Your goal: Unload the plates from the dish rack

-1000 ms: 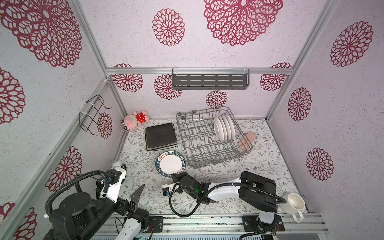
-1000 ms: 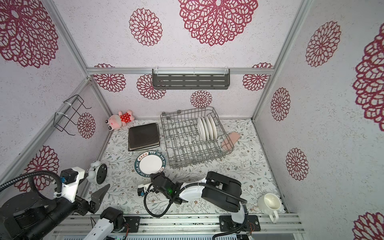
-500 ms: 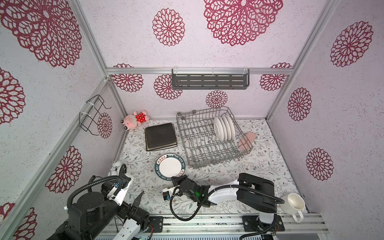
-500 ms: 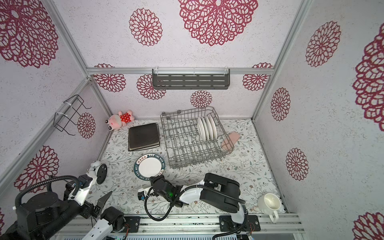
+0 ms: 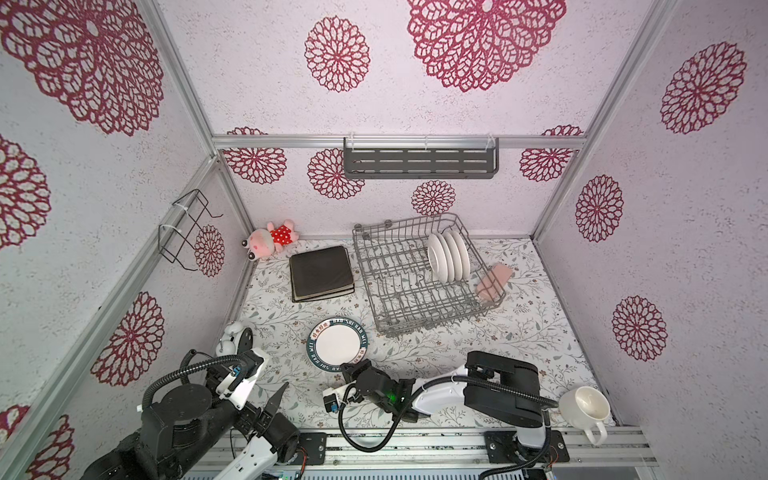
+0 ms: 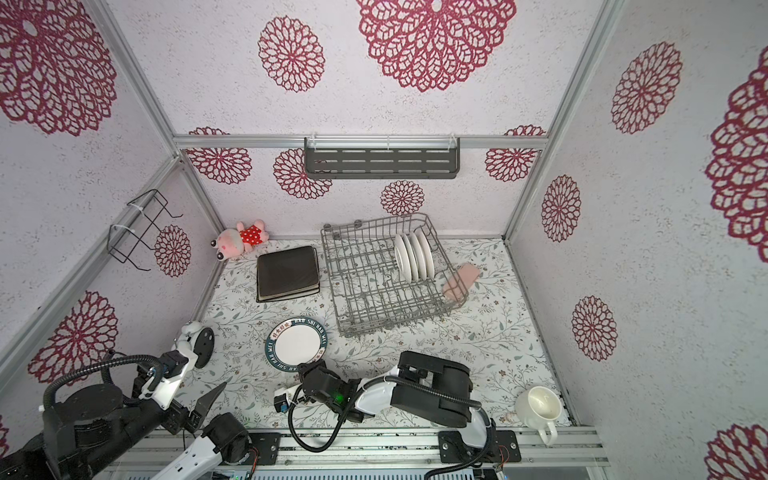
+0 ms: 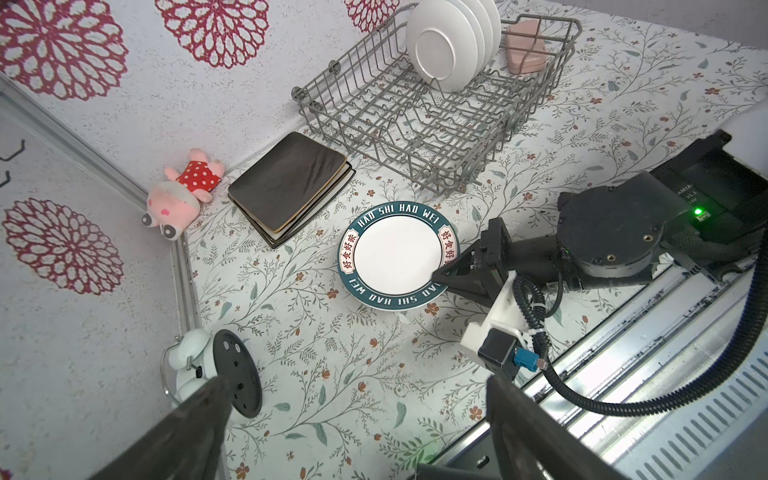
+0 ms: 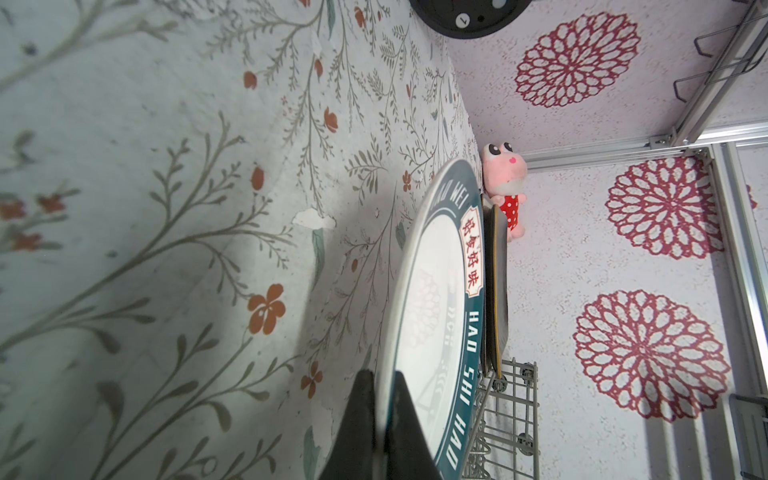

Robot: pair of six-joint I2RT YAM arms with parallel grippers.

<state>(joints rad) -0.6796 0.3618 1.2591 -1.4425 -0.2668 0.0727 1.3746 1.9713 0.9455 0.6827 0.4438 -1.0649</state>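
**Unloading in progress.** The right gripper [image 7: 439, 277] pinches the near rim of the round white plate with a teal lettered border [image 5: 336, 344]. It has drawn the plate nearer and slightly left over the floral-patterned tabletop [image 5: 457, 361], away from the grey wire dish rack [image 5: 442, 316]. Whether the plate rests on the surface or is held just clear of it cannot be told.

The left gripper [image 7: 355, 381], spread wide and empty, has come down lower by the near left corner.

A stack of dark square plates [image 5: 322, 272] lies just left of the rack. Four plain white round plates [image 5: 449, 257] stand upright between the tines at the rack's far right.

This plate is judged nearly placed, with release as the likely next step. Four plates remain to be lifted out.
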